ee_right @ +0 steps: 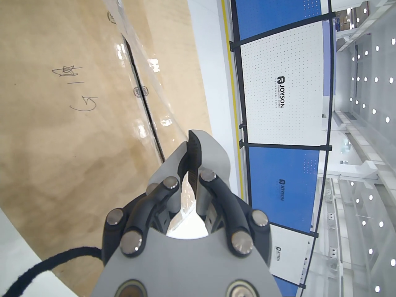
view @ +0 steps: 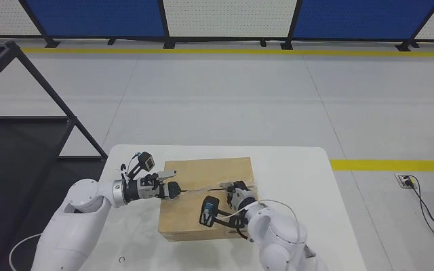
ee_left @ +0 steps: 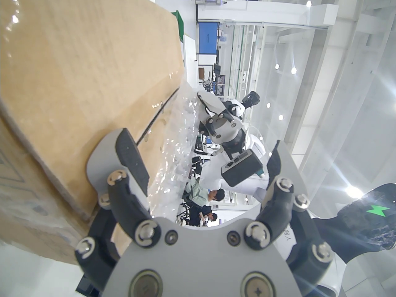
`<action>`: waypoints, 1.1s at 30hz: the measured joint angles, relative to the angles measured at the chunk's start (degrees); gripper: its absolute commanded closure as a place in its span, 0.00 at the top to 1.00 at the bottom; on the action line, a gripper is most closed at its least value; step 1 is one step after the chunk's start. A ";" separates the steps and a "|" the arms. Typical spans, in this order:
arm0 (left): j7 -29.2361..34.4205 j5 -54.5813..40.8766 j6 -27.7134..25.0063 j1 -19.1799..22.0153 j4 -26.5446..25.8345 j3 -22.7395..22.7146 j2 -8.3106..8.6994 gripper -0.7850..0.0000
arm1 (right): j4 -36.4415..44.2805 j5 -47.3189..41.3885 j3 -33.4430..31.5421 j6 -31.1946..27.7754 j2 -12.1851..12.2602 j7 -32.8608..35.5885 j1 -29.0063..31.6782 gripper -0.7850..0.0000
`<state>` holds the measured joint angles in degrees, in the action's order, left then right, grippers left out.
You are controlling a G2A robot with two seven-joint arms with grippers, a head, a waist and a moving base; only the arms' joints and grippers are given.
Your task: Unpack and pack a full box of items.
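The right gripper (ee_right: 192, 151), jaws pinched on the clear tape (ee_right: 151, 69) of the cardboard box (view: 203, 173) on the table (view: 298, 169), should peel low along the seam while the open-jawed left gripper (ee_left: 201, 143) braces it.

A pale grey floor (view: 224, 95), crossed by a yellow line (view: 203, 50), runs to blue partition panels (view: 95, 17) and white perforated panels (view: 227, 17) in black frames. A white table (view: 291, 166) stands beside a black metal frame (view: 66, 119); a floor socket (view: 405, 181) lies well apart.
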<state>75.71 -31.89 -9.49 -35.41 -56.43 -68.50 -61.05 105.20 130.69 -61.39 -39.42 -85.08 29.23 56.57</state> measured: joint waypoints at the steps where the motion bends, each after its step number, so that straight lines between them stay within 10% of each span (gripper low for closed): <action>1: -0.51 -0.02 0.03 -0.31 -0.42 -0.05 0.00 1.00 | -0.10 -0.76 -0.28 0.41 -0.04 -0.11 0.01 0.00; 33: -2.85 -8.03 6.71 -10.41 -11.87 -4.10 1.23 1.00 | -2.15 -17.05 -6.78 15.26 -0.43 -2.27 1.07 0.00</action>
<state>72.86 -39.92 -2.79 -45.82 -68.30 -72.60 -59.82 103.06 113.64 -68.17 -24.16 -85.51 26.96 57.63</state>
